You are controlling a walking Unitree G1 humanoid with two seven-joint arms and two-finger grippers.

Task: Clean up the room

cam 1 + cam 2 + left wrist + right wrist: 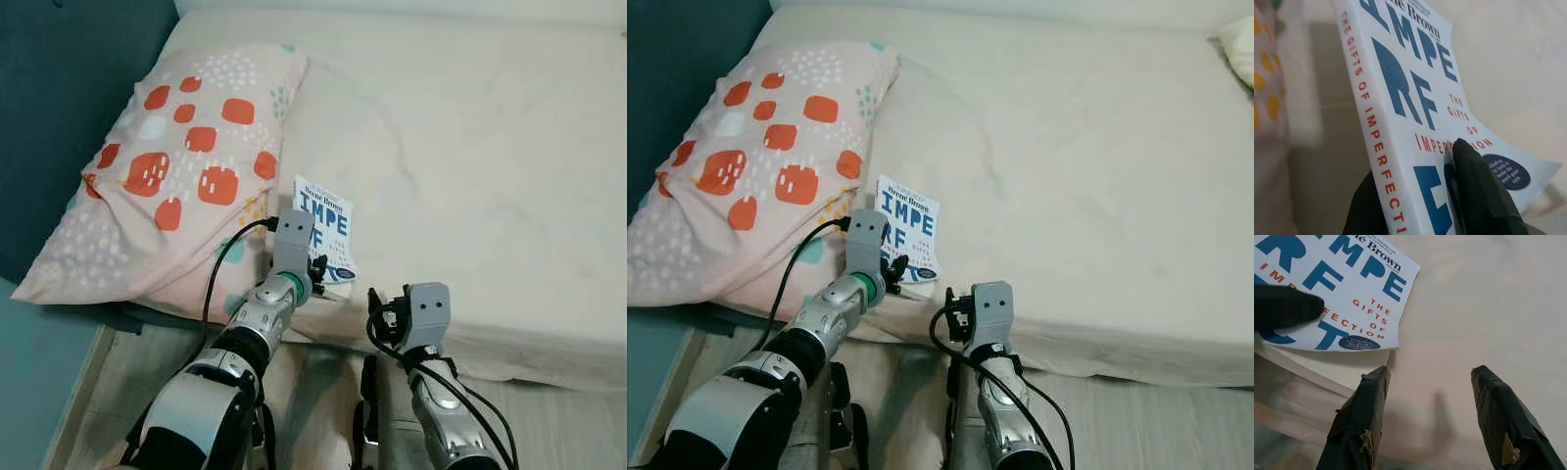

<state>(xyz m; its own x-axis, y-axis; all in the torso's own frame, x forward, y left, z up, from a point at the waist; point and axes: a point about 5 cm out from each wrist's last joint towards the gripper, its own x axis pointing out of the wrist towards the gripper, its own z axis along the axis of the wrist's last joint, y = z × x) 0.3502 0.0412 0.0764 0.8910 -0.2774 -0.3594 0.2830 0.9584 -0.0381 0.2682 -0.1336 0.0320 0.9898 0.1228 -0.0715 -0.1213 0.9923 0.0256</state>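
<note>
Looking from the head, left eye: the book [324, 227], white with blue letters, lies at the near edge of the bed [470, 147], just beside the spotted pillow [176, 166]; the left gripper [315, 269] has reached its near end.
Head, right eye: the right gripper [958, 315] waits low at the bed's edge, near the book but apart from it; nothing is in it.
Left wrist: one black finger [1474, 186] presses on the cover and the other sits beneath the spine side, so the jaws are clamped on the book, which tilts up off the sheet.
Grip quality: the hold seems to be on one corner only, though the close blur makes the depth of it hard to judge; the cover already bows a little.
Right wrist: its jaws stand wide apart over bare sheet, the book's corner just beyond them.
Doing it well: I'd lift slowly and keep the book level, since a corner pinch lets a paperback swing or slip.
Carrying off: keep it clear of the pillow on the way up, and take a deeper bite first if it sags.
</note>
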